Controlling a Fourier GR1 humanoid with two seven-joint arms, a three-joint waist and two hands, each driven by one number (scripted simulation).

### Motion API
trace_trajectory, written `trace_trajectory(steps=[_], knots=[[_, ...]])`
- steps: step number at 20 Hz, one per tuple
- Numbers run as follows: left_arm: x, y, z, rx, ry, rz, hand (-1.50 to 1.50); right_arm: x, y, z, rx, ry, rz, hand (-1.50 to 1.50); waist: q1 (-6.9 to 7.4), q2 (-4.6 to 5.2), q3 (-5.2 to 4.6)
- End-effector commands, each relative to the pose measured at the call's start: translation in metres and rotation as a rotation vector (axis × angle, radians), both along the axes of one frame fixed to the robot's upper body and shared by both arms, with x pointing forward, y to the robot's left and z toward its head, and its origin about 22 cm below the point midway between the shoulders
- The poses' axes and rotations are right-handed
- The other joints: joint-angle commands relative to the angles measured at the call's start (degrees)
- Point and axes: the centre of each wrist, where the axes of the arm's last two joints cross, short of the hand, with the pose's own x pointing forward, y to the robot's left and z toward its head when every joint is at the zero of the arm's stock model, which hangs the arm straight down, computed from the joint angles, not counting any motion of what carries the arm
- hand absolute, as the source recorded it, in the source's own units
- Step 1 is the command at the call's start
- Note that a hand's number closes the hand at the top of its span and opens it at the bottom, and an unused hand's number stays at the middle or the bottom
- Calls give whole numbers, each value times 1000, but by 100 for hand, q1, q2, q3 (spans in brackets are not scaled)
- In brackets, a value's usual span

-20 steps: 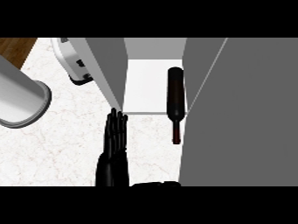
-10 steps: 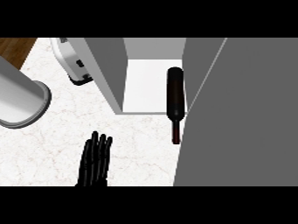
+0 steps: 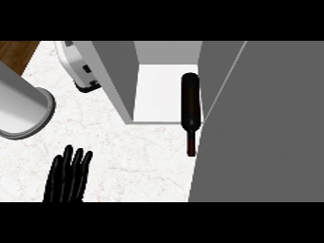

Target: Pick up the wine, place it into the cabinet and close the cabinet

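The wine lies on its side in the head view, its dark body on the white floor of the cabinet and its neck poking out past the front edge over the marble counter. It looks set down rather than stood up, probably because the opening is low, though the steep angle makes that hard to judge. The big grey door stands open on the right, just beside the bottle, so closing is not yet done. The left hand shows near the lower edge, fingers straight and released, holding nothing, well apart from the bottle. The right hand is not visible. A white appliance and a grey cylinder sit at left.
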Motion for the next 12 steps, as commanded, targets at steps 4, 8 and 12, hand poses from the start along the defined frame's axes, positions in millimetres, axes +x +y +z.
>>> trace_trajectory(steps=[4,8,12], knots=[[2,47,23,-12,-36,41,-150,-34,4,9,114,55,151,150,18,0,1],[3,55,24,-8,-46,75,-150,-36,28,14,64,43,275,150,42,-4,-3],[4,80,34,-11,-49,85,-150,-46,40,12,50,6,349,150,29,-10,-2]])
